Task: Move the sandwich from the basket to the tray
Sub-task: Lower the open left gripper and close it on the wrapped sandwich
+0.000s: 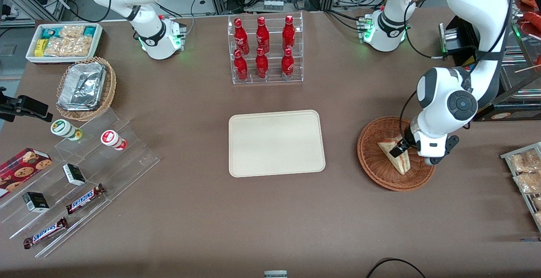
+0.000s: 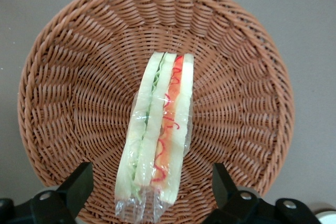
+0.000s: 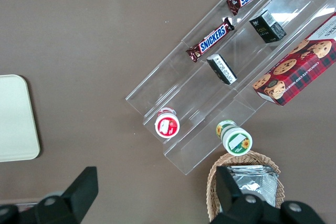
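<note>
Looking from the front, the brown counter [image 1: 203, 210] carries one cream tray [image 1: 277, 143] in the middle, bare on its surface, and one reddish-brown wicker basket [image 1: 372, 159] beside it toward the working arm's end. A clear rack holding six red bottles [image 1: 264, 50] stands farther from the camera than the tray. Toward the parked arm's end sit a white bin of packaged snacks [image 1: 63, 41], a tan basket of foil containers [image 1: 86, 88], and a clear stepped stand [image 1: 84, 176] with two Snickers bars [image 1: 84, 198], two small dark boxes, two round tubs and one cookie box [image 1: 23, 166]. Nothing lies on the counter between basket and tray. The tool [image 1: 399, 147] hangs well above the basket and the one sandwich [image 1: 397, 157], which lies inside the basket.

Seen by the left wrist camera, the sandwich [image 2: 157, 140] stands on its edge in clear wrap near the middle of the basket [image 2: 79, 77], its red and green filling stripes facing up. The two black fingers [image 2: 79, 184] are spread wide, one at each side of the wedge, with a gap between each and the bread; the tool [image 2: 152, 187] has hold of nothing.

From the right wrist camera, a corner of the tray [image 3: 16, 119] shows, well apart from the stepped stand [image 3: 210, 93] and the foil basket [image 3: 247, 182].
</note>
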You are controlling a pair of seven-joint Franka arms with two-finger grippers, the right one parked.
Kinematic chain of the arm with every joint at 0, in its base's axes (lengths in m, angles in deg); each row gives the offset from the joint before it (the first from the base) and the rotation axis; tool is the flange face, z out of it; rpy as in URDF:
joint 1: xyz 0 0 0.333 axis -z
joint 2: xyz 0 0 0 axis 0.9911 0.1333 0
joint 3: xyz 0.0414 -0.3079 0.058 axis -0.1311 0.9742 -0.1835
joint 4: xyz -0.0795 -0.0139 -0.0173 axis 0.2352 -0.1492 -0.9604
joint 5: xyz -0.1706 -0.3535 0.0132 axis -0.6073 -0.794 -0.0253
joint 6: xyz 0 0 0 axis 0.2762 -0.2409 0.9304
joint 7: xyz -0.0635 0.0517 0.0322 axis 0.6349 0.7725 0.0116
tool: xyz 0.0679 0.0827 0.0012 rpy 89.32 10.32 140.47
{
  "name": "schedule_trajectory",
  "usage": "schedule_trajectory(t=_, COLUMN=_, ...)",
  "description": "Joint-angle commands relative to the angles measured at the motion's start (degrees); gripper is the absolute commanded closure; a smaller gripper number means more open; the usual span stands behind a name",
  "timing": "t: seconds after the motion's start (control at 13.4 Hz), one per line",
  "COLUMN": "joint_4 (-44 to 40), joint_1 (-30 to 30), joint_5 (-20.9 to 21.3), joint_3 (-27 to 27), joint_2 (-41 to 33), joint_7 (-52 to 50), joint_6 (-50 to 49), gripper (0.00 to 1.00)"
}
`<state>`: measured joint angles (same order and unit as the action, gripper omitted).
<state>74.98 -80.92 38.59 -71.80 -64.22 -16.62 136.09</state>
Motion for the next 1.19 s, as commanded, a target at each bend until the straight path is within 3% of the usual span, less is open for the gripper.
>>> schedule_trajectory(t=0.0, joint_4=-0.5, joint_1=0.9, joint_5=0.0, joint_3=-0.5, joint_2=2.4, joint_7=-1.3, joint_6=1.2, gripper=0.0)
schedule_trajectory(t=0.3, joint_4=-0.5, joint_1=0.9, joint_5=0.0, joint_3=-0.5, joint_2=3.6, joint_7=-1.3, joint_6=1.8, gripper=0.0)
schedule_trajectory(t=0.37, joint_4=-0.5, joint_1=0.9, joint_5=0.0, joint_3=-0.5, joint_2=3.6, joint_7=-1.3, joint_6=1.8, gripper=0.05)
schedule_trajectory(t=0.45, joint_4=-0.4, joint_1=0.9, joint_5=0.0, joint_3=-0.5, joint_2=3.5, joint_7=-1.4, joint_6=1.4, gripper=0.55)
schedule_trajectory(t=0.52, joint_4=-0.4, joint_1=0.9, joint_5=0.1, joint_3=-0.5, joint_2=3.5, joint_7=-1.3, joint_6=1.2, gripper=0.94)
schedule_trajectory(t=0.6, joint_4=-0.4, joint_1=0.9, joint_5=0.1, joint_3=-0.5, joint_2=3.5, joint_7=-1.0, joint_6=1.2, gripper=1.0)
schedule_trajectory(t=0.89, joint_4=-0.8, joint_1=0.9, joint_5=0.1, joint_3=-0.5, joint_2=2.6, joint_7=-0.3, joint_6=0.1, gripper=1.0)
schedule_trajectory(t=1.12, joint_4=-6.6, joint_1=1.0, joint_5=0.1, joint_3=-0.4, joint_2=1.5, joint_7=-0.2, joint_6=-9.9, gripper=1.0)
